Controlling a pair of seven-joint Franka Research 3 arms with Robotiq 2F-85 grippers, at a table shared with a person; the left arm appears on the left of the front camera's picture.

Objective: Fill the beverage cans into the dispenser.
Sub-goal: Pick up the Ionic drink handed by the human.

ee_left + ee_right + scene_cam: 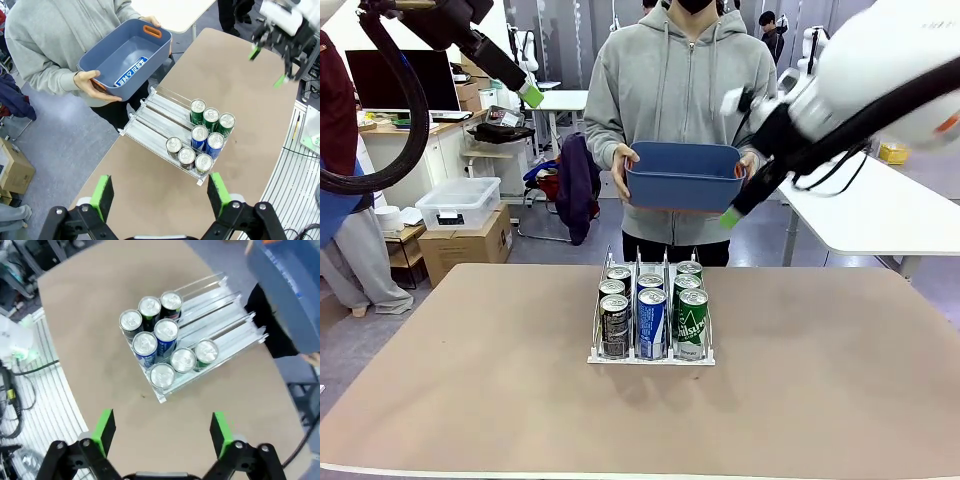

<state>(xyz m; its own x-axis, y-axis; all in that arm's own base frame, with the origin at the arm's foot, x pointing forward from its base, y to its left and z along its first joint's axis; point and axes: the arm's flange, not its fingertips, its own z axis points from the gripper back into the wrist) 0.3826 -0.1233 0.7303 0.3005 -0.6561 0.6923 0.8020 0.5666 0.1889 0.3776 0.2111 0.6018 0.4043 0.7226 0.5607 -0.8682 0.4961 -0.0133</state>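
sitting mid table (470, 390), clear-plastic three-lane dispenser (650, 359) holds eight slim metal cans (651, 322): three black, two blue, three green. person (670, 95) holds smooth dark-blue tub (682, 182). left gripper (160, 192), right gripper (162, 429): jaws wide.

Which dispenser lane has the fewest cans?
The middle lane of the dispenser: two blue-and-white cans, against three black cans on one side and three green cans on the other.

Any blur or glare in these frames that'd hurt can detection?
Front view: cans sharp, soft shadows; right arm near the lens is blurred. Left wrist view: right gripper smeared, cans crisp. Right wrist view: tub blurred at the frame edge, silver can tops bright, not washed out.
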